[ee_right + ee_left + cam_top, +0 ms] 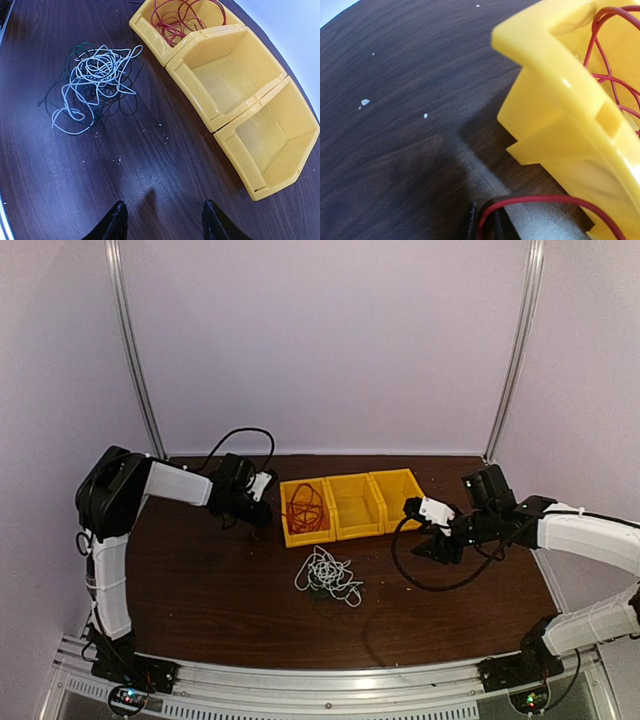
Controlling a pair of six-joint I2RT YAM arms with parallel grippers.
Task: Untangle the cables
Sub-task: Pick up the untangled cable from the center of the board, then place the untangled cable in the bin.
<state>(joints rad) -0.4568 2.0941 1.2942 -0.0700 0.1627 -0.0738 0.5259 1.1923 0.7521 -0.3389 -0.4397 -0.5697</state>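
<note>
The red cable (pixel 305 508) lies coiled in the leftmost yellow bin (pixel 291 536), and a strand of it (pixel 540 199) runs out over the bin's wall (pixel 560 125) to my left gripper (pixel 484 222). Its two fingers stand close together with the strand between them, low over the table just left of the bin (pixel 258 502). White and black cables form one tangled clump (pixel 328 575) on the table in front of the bins (pixel 92 80). My right gripper (pixel 162 222) hovers open and empty over bare wood, right of the clump (pixel 432 545).
Two more yellow bins, middle (pixel 187 92) and right (pixel 240 160), stand joined in a row with the first and hold nothing. Small white specks dot the dark wooden table (pixel 150 165). Purple walls close in the back and sides.
</note>
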